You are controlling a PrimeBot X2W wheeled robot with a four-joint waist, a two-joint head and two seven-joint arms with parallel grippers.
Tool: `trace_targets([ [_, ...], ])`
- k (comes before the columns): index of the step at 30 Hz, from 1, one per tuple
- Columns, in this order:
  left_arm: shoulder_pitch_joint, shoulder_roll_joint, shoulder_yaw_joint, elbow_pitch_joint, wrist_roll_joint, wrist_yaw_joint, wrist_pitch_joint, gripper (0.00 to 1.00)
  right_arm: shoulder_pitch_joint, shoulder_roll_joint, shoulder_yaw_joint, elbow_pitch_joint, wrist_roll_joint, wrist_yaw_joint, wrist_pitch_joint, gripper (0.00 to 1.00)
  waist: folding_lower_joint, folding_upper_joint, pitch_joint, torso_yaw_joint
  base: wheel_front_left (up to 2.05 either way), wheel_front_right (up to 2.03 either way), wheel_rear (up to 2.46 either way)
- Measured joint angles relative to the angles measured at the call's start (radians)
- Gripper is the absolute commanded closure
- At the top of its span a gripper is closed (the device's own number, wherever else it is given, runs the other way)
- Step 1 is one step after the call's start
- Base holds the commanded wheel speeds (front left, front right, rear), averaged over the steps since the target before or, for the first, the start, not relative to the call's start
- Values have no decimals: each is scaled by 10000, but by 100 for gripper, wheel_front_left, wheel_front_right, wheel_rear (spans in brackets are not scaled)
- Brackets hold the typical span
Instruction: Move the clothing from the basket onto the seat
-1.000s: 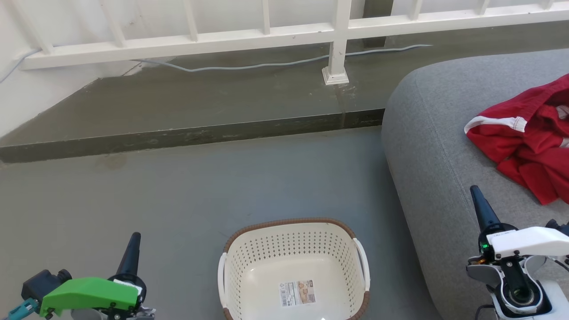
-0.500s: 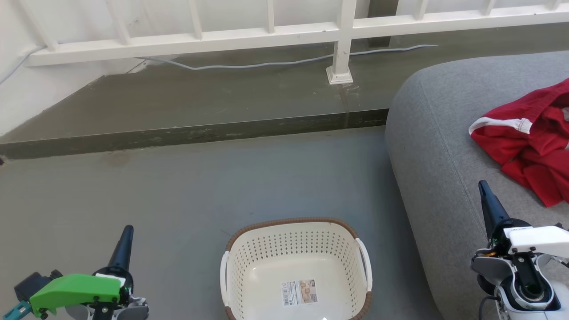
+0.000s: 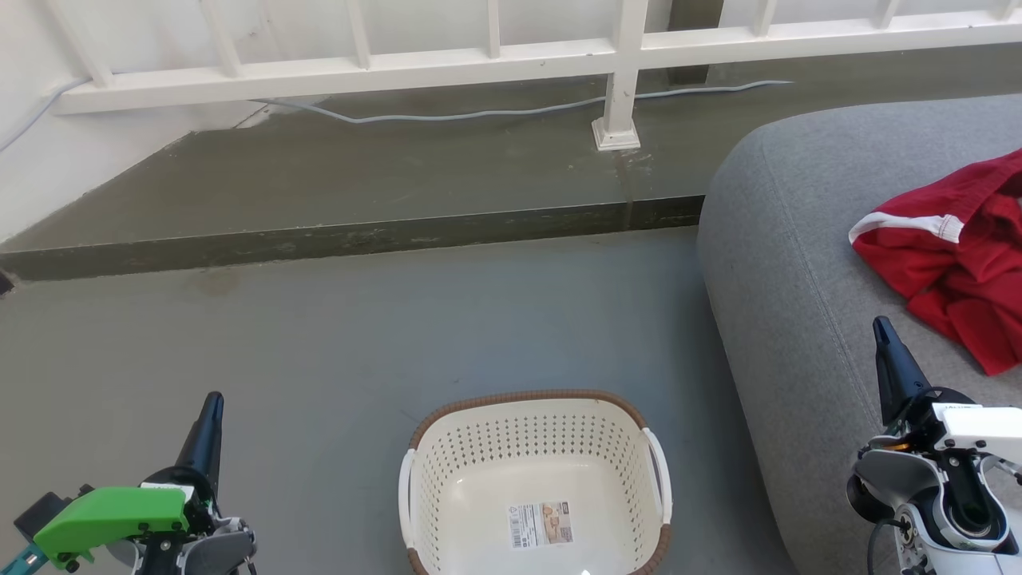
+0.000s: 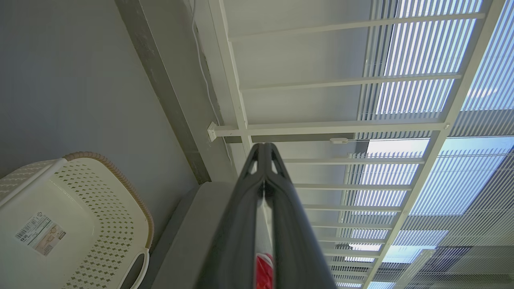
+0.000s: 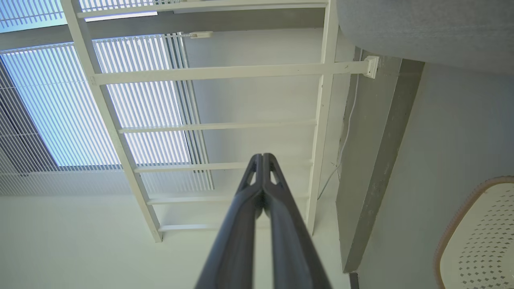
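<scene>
Red clothing [image 3: 962, 255] with white trim lies bunched on the grey seat [image 3: 798, 263] at the right; a sliver of the clothing [image 4: 263, 271] shows low between the fingers in the left wrist view. The cream basket [image 3: 459, 479] with a brown rim stands on the floor at bottom centre, holding just a paper label [image 3: 541, 525]. The basket [image 4: 100, 208] also appears in the left wrist view, and the basket [image 5: 480, 237] in the right wrist view. My left gripper [image 3: 211, 402] is shut with nothing in it, left of the basket. My right gripper [image 3: 881, 326] is shut, bare, over the seat's front part.
A raised dark concrete step [image 3: 335, 239] crosses the floor behind the basket. A white railing [image 3: 479, 64] with a post [image 3: 619, 120] stands on it, and a grey cable [image 3: 479, 116] runs along its foot. Grey floor [image 3: 359, 343] lies between step and basket.
The camera has shifted, sliding the scene slightly right. Both grippers have moved slightly outward, still shut. The clothing stays on the seat.
</scene>
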Motion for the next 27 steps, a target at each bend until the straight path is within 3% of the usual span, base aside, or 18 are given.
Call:
trace_targets([
  [27, -89, 4, 35, 267, -33, -88, 6, 100, 0, 10, -19, 73, 46, 2, 31, 100, 0, 0, -8, 2, 0, 0, 0],
])
